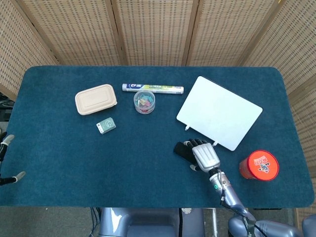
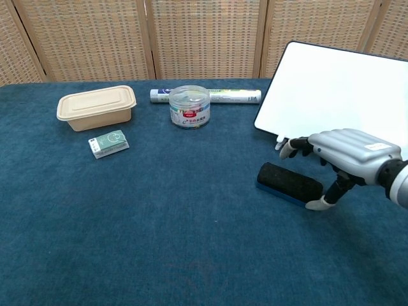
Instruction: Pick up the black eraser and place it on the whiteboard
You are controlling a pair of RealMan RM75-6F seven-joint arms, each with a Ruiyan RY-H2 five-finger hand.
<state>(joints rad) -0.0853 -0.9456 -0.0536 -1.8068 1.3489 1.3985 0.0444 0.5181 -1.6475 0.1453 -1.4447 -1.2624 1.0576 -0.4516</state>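
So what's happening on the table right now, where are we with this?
The right hand is poised over the black rectangular eraser, fingers arched across its far side and thumb by its near end, but the eraser lies flat on the blue felt table and is not lifted. The white rectangular whiteboard sits just behind it, with nothing on it. Only the left hand's fingertips show, at the table's edge, away from everything.

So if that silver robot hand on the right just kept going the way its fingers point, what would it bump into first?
Most likely the black felt eraser. The right hand hovers just beside it, fingers reaching over its far edge and thumb near its end. How high the fingers sit above it is hard to judge.
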